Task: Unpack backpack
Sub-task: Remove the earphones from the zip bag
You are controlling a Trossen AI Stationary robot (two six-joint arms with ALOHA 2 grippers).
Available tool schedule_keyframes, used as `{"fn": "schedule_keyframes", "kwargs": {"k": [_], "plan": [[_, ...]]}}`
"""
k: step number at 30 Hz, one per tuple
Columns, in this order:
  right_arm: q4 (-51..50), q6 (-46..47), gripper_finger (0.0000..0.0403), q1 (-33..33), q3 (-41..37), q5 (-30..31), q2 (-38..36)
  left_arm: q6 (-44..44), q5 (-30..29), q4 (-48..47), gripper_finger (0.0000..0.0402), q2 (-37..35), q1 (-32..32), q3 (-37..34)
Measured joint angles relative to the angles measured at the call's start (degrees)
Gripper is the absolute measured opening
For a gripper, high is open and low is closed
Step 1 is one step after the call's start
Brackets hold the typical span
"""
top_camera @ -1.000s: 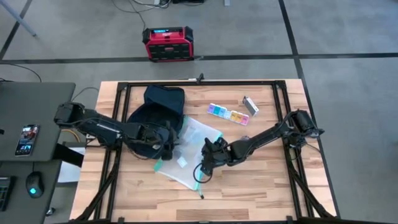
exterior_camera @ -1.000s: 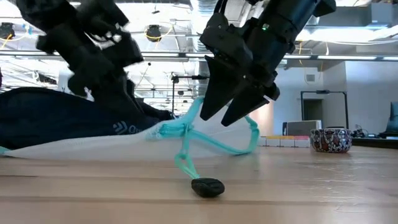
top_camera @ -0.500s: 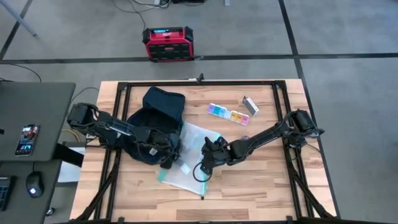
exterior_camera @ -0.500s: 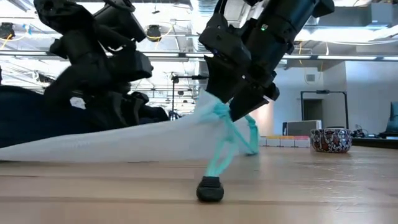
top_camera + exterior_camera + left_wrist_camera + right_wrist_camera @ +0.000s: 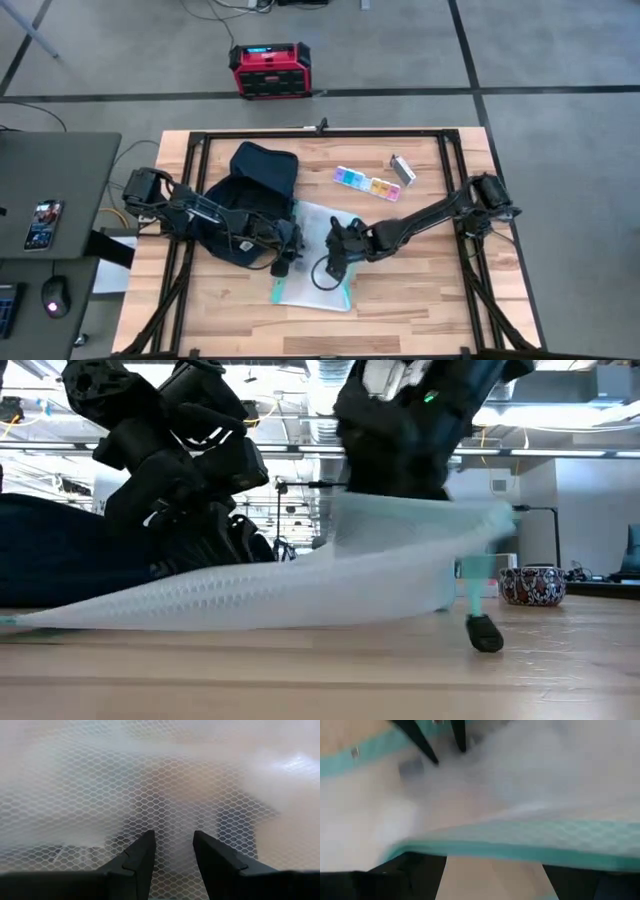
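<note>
A slatted wooden table (image 5: 400,300) carries the backpack (image 5: 250,190), a soft, rounded dark navy fabric shape lying on the table's left half, its flap toward the far edge. Beside it, nearer the front edge, spreads a translucent white mesh pouch (image 5: 315,270) of honeycomb weave with teal trim, one side lifted off the wood in the low view. The left gripper (image 5: 283,262) rests at the backpack's near corner, its dark tapered fingers (image 5: 140,857) slightly parted over the mesh. The right gripper (image 5: 338,250) sits at the pouch's raised edge; its grip cannot be told. A pastel pill organizer (image 5: 366,183) lies well apart.
</note>
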Motion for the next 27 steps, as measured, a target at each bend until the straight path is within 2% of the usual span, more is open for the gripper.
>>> {"fn": "schedule_keyframes", "kwargs": {"k": [8, 11, 15, 22, 27], "plan": [[-17.91, 4.1, 0.0291, 3.74, 0.03, 0.67, -3.38, -0.38, -0.14, -0.11, 0.0125, -0.23, -0.02, -0.1], [-20.15, 5.82, 0.0291, 5.99, -0.7, 2.08, -2.79, -0.45, -0.14, 0.16, 0.0125, -0.23, -0.02, -0.1], [-15.86, 6.78, 0.0291, 8.19, -4.19, 4.96, -2.28, -1.71, -0.22, 1.04, 0.0125, -0.19, -0.02, -0.14], [-6.08, 9.7, 0.0291, 7.83, -11.81, 5.32, -2.32, -4.33, -0.24, 1.22, 0.0125, -0.19, -0.1, -0.17], [5.13, 5.53, 0.0291, 5.37, -13.86, 5.29, -2.3, -5.17, -0.23, 1.69, 0.0125, -0.16, -0.13, -0.17]]}}
